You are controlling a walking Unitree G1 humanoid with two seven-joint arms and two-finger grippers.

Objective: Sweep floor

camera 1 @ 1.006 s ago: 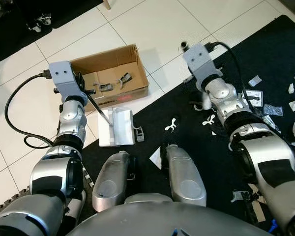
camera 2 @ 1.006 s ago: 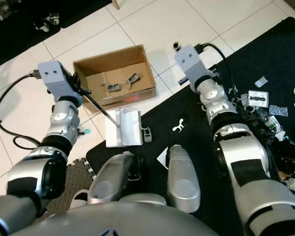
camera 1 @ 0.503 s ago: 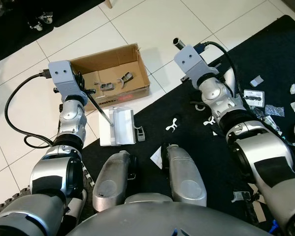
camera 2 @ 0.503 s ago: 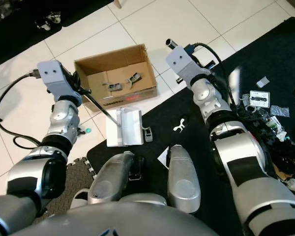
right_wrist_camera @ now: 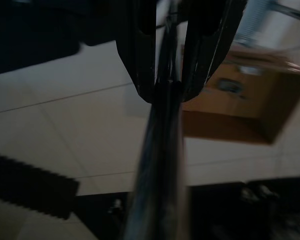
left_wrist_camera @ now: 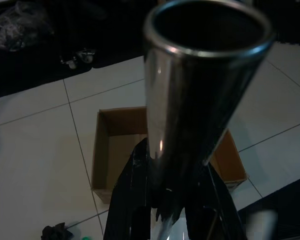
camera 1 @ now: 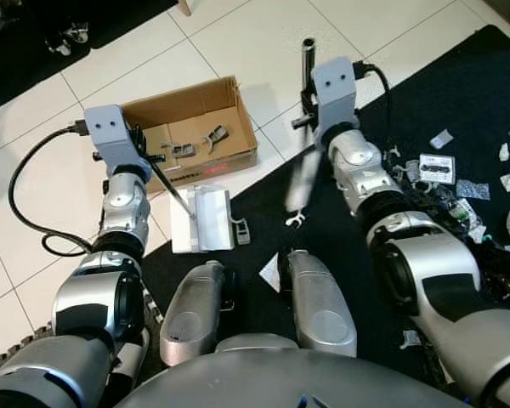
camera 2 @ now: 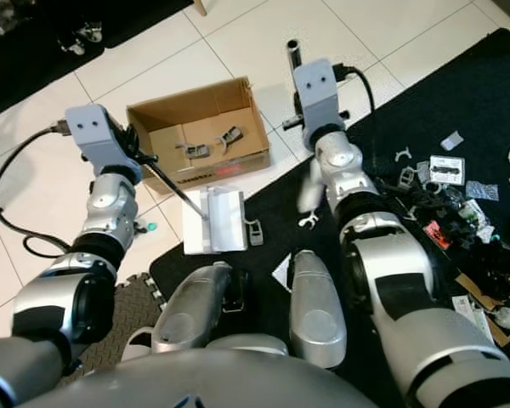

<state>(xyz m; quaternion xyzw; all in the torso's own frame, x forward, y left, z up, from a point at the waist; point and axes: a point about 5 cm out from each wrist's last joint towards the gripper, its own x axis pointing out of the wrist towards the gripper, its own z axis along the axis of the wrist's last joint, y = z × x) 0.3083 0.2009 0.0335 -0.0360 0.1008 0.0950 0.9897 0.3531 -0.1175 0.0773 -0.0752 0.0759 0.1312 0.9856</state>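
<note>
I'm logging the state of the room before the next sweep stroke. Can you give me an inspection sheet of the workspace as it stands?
Surface: white tile floor with a black mat on the robot's right.
Job's things: white dustpan at the mat's edge by its metal handle; broom pole upright, its lower part blurred.
Clutter: paper scraps and small parts scattered on the mat; a white clip near the robot's feet; cardboard box open, holding a few bits.
Grippers: left gripper shut on the dustpan's handle; right gripper shut on the broom pole.
Cables: black cable looping from the left wrist over the tiles.
Surroundings: second dark mat at the far left.
</note>
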